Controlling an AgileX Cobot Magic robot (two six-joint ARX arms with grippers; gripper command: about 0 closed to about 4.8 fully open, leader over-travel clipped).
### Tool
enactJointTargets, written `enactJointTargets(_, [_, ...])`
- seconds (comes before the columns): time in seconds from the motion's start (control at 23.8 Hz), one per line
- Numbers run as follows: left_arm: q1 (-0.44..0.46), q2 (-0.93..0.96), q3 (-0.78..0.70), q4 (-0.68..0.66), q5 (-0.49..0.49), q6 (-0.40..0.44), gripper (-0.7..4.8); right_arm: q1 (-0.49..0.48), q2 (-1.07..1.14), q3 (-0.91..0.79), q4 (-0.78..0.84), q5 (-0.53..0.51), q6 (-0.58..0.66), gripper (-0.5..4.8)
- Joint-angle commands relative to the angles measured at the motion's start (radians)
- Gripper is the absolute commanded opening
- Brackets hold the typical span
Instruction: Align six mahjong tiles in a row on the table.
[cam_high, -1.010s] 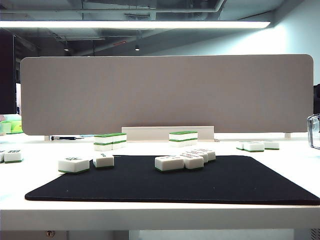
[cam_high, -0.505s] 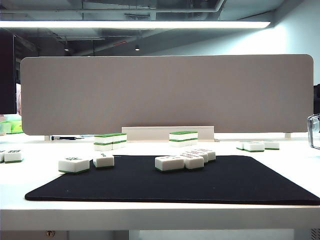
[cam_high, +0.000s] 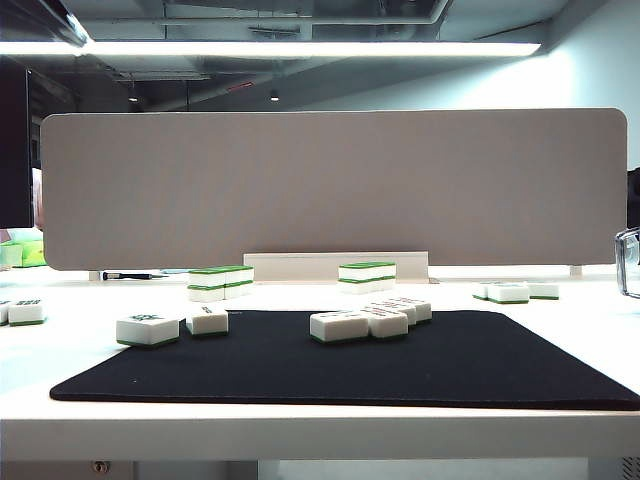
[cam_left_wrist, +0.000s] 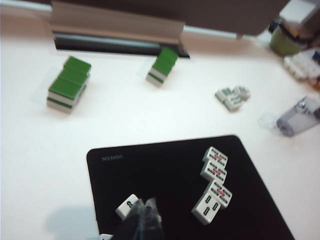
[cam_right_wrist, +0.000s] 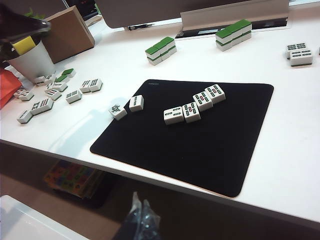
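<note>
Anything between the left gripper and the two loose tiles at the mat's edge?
Nothing visible. The left gripper, jaws shut, hangs high above the table; the four-tile row lies off to one side. The right gripper hangs off the table.

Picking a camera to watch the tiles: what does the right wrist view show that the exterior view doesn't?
Only right wrist: the brown box, the white cup and the shut right tool below the table edge. Only exterior: the divider panel whole. Both: the four touching tiles and two separate tiles at the black mat.
</note>
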Motion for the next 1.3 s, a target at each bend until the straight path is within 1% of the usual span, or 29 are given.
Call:
enactJointTargets(0.04, [-0.032, 0.077, 0.068, -0.080, -0.011, 0.072, 0.02, 0.001, -0.012, 0.004, 0.011, -0.003, 0.001, -0.01])
enactJointTargets(0.08, [-0.044, 0.098, 0.084, -0.101, -0.022, 0.075, 0.08, 0.001, -0.012, 0.004, 0.011, -0.003, 0.001, -0.01])
enactJointTargets(0.17, [-0.072, 0.140, 0.114, -0.140, -0.053, 0.107, 0.39, 0.001, -0.012, 0.004, 0.011, -0.003, 0.001, -0.01])
enactJointTargets(0.25, [-0.118, 0.209, 0.170, -0.217, -0.129, 0.173, 0.86, 0.001, -0.012, 0.004, 0.011, -0.002, 0.001, -0.01])
enactJointTargets(0.29, [-0.130, 0.225, 0.184, -0.239, -0.152, 0.188, 0.92, 0.001, -0.012, 0.004, 0.011, -0.003, 0.001, -0.01])
enactJointTargets(0.34, [-0.159, 0.263, 0.219, -0.294, -0.208, 0.221, 0.94, 0.001, -0.012, 0.004, 0.011, -0.003, 0.001, -0.01])
enactJointTargets(0.46, [-0.194, 0.322, 0.274, -0.378, -0.268, 0.262, 0.99, 0.001, -0.012, 0.004, 0.011, -0.003, 0.001, -0.01])
enactJointTargets(0.5, [-0.205, 0.342, 0.289, -0.398, -0.277, 0.275, 1.13, 0.001, -0.012, 0.004, 0.011, -0.002, 0.001, -0.01])
enactJointTargets(0.59, [-0.243, 0.404, 0.334, -0.456, -0.309, 0.299, 1.79, 0.001, -0.012, 0.004, 0.011, -0.002, 0.001, -0.01])
enactJointTargets(0.67, [-0.272, 0.460, 0.361, -0.510, -0.342, 0.325, 2.07, 0.001, -0.012, 0.004, 0.011, -0.003, 0.001, -0.01])
enactJointTargets(0.72, [-0.281, 0.475, 0.364, -0.527, -0.348, 0.331, 2.21, 0.001, -0.012, 0.004, 0.011, -0.003, 0.001, -0.01])
enactJointTargets(0.84, [-0.296, 0.518, 0.364, -0.573, -0.379, 0.335, 2.27, 0.001, -0.012, 0.004, 0.011, -0.002, 0.000, -0.01])
enactJointTargets(0.93, [-0.299, 0.545, 0.364, -0.602, -0.401, 0.335, 2.52, 0.001, -0.012, 0.004, 0.011, -0.003, 0.000, -0.01])
enactJointTargets(1.01, [-0.299, 0.567, 0.364, -0.627, -0.413, 0.335, 2.63, 0.001, -0.012, 0.004, 0.011, -0.002, 0.000, -0.01])
enactJointTargets(1.18, [-0.299, 0.600, 0.363, -0.631, -0.414, 0.334, 3.14, 0.001, -0.012, 0.004, 0.011, -0.003, 0.000, -0.01])
enactJointTargets(1.3, [-0.302, 0.620, 0.363, -0.624, -0.414, 0.335, 3.14, 0.001, -0.012, 0.003, 0.011, -0.002, 0.000, -0.01])
